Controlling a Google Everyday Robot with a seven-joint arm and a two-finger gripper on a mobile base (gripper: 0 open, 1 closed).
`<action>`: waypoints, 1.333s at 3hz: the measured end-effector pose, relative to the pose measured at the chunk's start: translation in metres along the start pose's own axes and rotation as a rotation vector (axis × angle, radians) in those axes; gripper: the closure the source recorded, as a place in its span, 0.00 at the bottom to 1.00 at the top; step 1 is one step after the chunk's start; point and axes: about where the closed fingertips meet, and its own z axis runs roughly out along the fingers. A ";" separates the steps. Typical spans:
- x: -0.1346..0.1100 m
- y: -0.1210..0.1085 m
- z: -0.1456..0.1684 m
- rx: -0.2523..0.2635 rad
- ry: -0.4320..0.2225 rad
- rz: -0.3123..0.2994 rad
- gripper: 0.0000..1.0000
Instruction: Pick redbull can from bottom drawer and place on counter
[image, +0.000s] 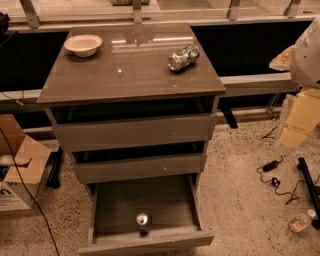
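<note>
One slim, silver-topped redbull can stood in the lowest of three grey-brown drawers, the bottom drawer, well left of and below the beige gripper; the gripper was open.

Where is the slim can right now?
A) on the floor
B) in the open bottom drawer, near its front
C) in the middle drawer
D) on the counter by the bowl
B: the slim can stands in the open bottom drawer by its front wall; the end effector is in view at the right.

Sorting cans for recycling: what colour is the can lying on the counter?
The can is green and white, camera view; tool in view at the right.
</note>
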 end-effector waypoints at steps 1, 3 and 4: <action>0.000 0.000 0.000 0.000 -0.001 0.000 0.00; -0.027 0.012 0.028 -0.055 -0.197 0.011 0.00; -0.050 0.021 0.057 -0.100 -0.369 0.018 0.00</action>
